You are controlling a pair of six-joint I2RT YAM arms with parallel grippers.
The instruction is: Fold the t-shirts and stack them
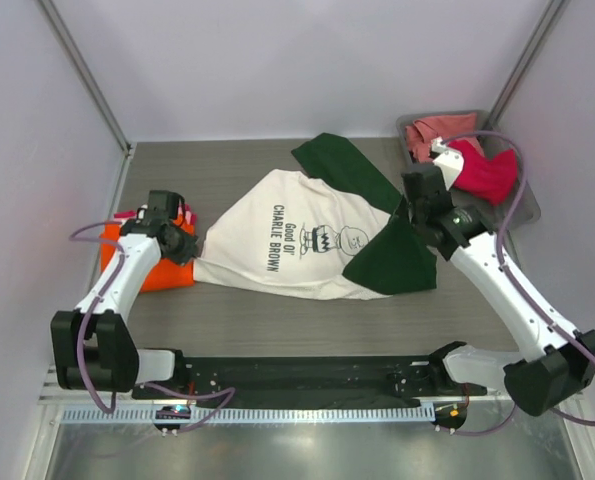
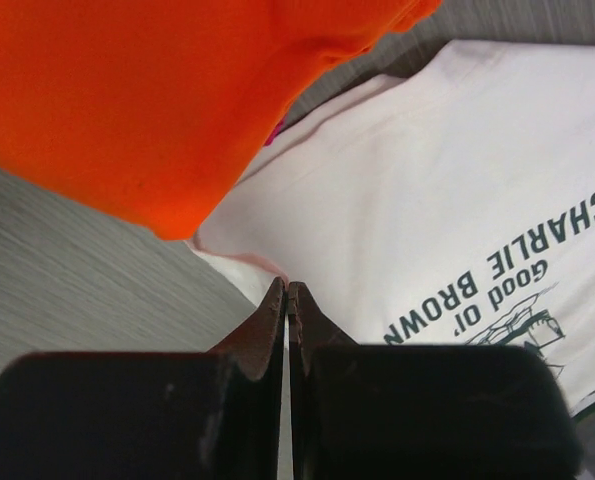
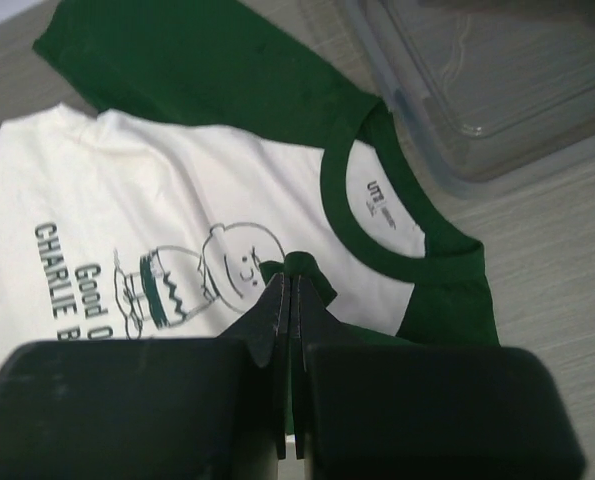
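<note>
Cream t-shirt (image 1: 277,235) with dark green sleeves lies spread across the middle of the grey tabletop (image 1: 277,325) in the overhead view, its Charlie Brown print facing up. The left hand (image 1: 184,243) is at its left corner and the right hand (image 1: 409,213) is at the neck end, where a green sleeve folds over. Just left of it sits a folded orange t-shirt (image 1: 142,268) with a pink t-shirt (image 1: 127,213) peeking out behind. At the far right corner, a clear bin (image 1: 457,115) holds a salmon t-shirt (image 1: 432,130) and a crimson t-shirt (image 1: 487,172). From the left wrist, the left hand is clenched, its tips pressed together on the cream hem edge. The orange cloth fills the upper left, touching the cream one, with a pink sliver between them. From the right wrist, the right hand is clenched too, pinching a small fold of green cloth just below the green collar (image 3: 372,195). The bin's corner lies beyond on the tabletop.
</note>
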